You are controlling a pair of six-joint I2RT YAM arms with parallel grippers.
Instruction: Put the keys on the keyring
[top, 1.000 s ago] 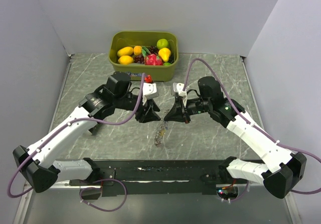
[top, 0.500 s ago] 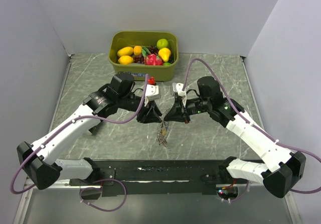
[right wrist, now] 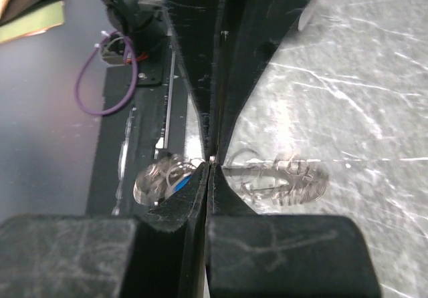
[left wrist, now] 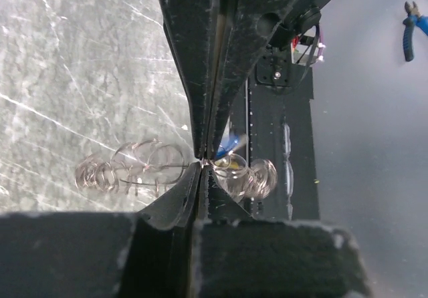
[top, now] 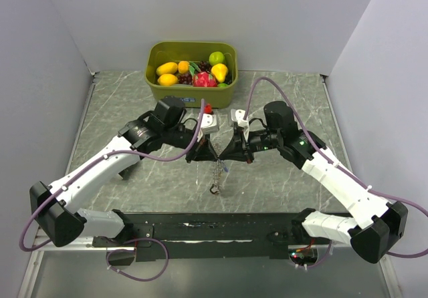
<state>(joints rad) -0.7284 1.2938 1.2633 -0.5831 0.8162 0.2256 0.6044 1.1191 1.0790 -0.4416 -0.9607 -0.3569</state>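
My two grippers meet tip to tip above the middle of the table. The left gripper [top: 208,156] and the right gripper [top: 226,156] are both shut on the middle of the keyring [top: 216,176], which sticks out on both sides of them as a thin silvery chain with a small dark tag [top: 214,191] at its near end. In the left wrist view the jaws [left wrist: 202,165] are pressed together on blurred silvery loops [left wrist: 249,176], with a blue key head [left wrist: 232,143] and a yellow one beside them. The right wrist view shows its shut jaws [right wrist: 212,160] on the same loops [right wrist: 160,178], with a blue key [right wrist: 182,182] among them.
A green bin [top: 190,96] full of toy fruit stands at the back of the marble table [top: 120,104]. The black base plate [top: 214,228] of the arms runs along the near edge. Blue pliers [left wrist: 409,27] lie off the table.
My left arm has moved down a little and its jaws have shut on the keyring. The chain now sticks out straighter from the two tips. The right arm has held still.
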